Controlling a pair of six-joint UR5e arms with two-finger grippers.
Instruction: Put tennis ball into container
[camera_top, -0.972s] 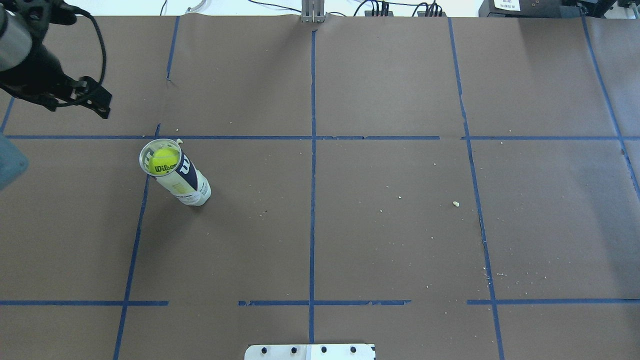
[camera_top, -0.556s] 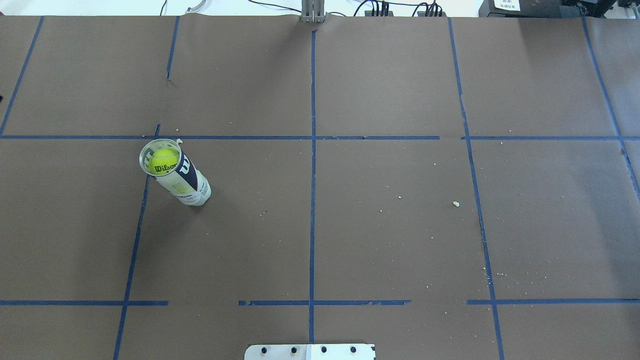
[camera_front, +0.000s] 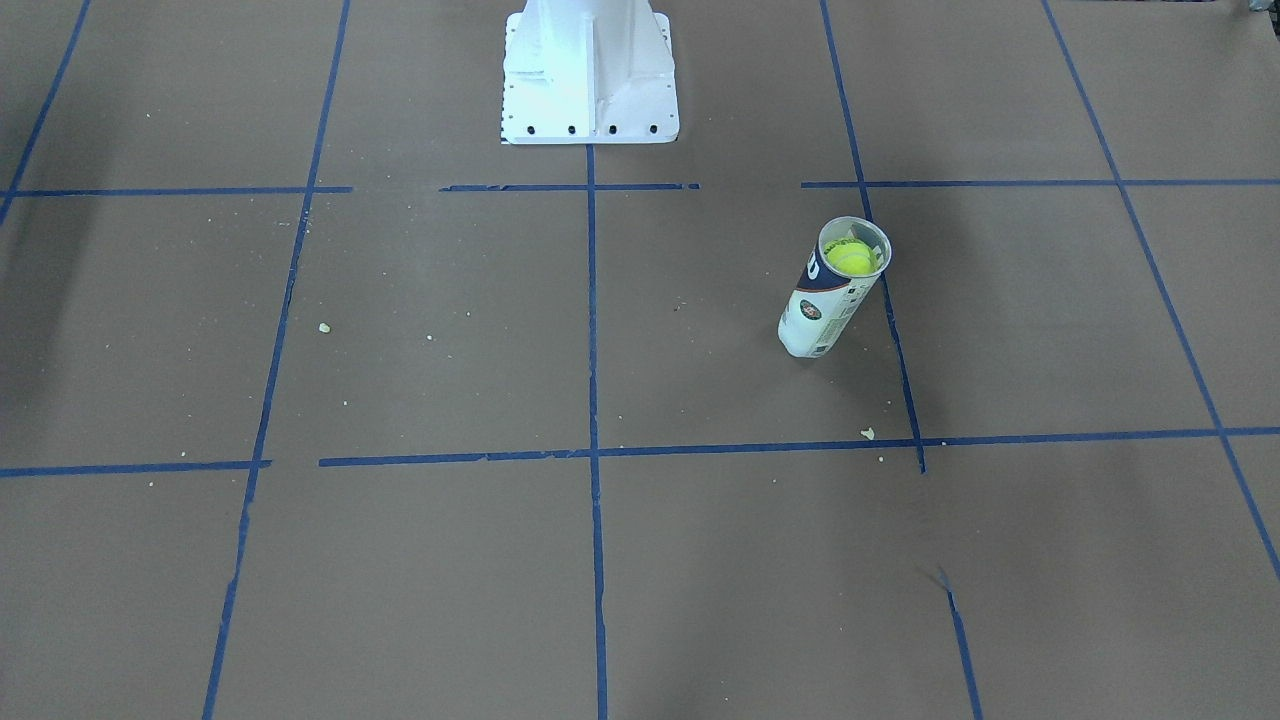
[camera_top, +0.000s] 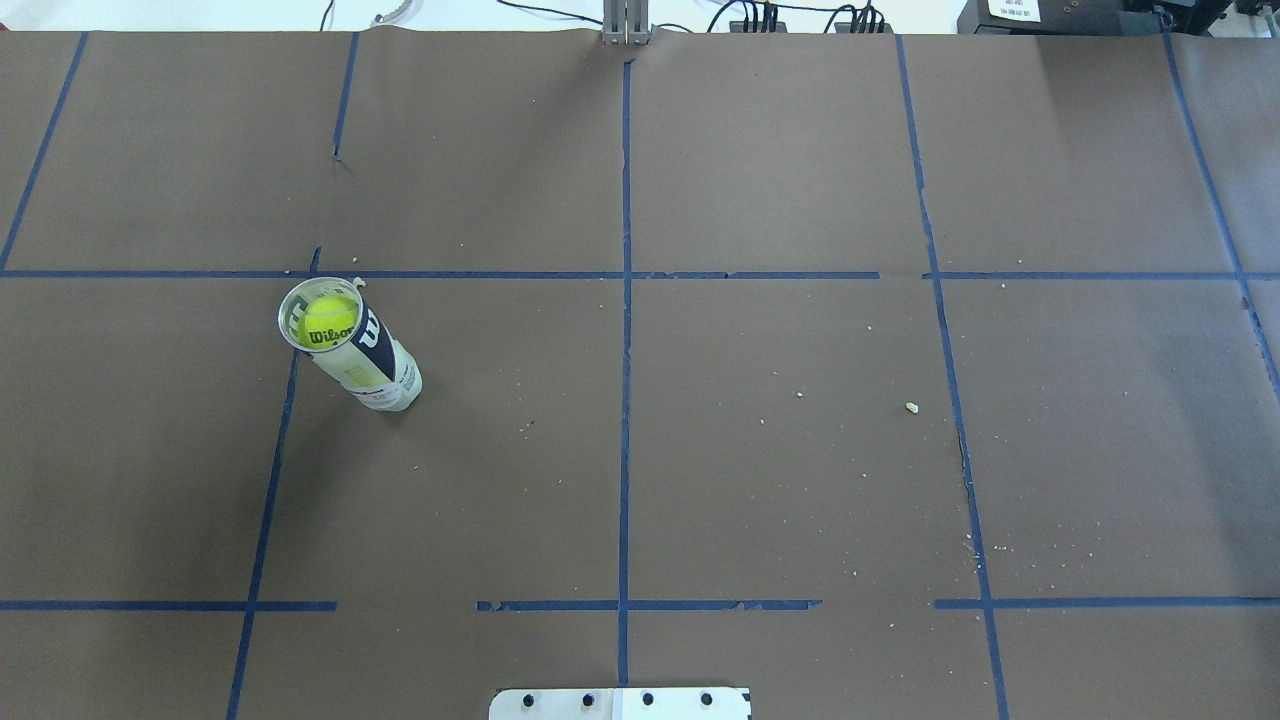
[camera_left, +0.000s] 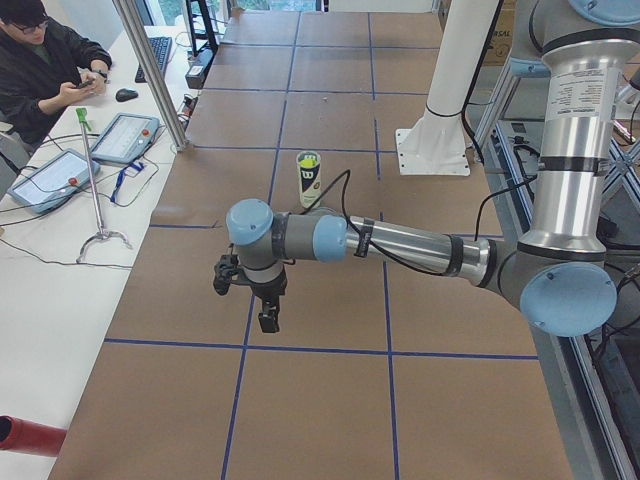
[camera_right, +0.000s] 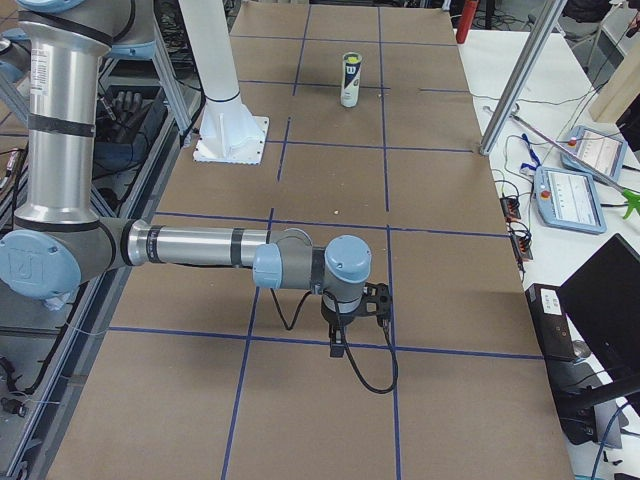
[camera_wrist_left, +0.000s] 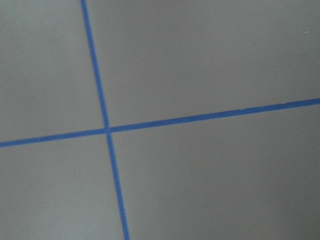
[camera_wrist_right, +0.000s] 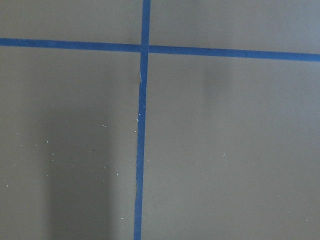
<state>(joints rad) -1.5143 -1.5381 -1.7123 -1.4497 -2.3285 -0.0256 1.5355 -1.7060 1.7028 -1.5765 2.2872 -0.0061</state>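
Brown paper crossed by blue tape lines is covering the whole table, and small pale crumbs are lying scattered over it.

The left gripper is hanging over the paper with its fingers pointing down, holding nothing. It is showing only in the view from the table's left end, so whether its fingers are apart or together cannot be told. Its wrist camera is looking at bare paper and a crossing of two tape lines. The right gripper is hanging the same way above the other end of the table. It is also empty, and its finger state likewise cannot be told. Its wrist camera is taking in paper, tape and specks.

The container is standing upright on the robot's left half of the table, its base just beside a lengthwise tape line. The tennis ball is sitting inside it, showing through the open mouth and the clear wall near the top. Can and ball are standing well apart from both grippers: beyond the left gripper toward the table's middle, and far across the table from the right one.

Behind, the robot's white base plate is sitting at the table's edge, and an operator is sitting at a side desk.
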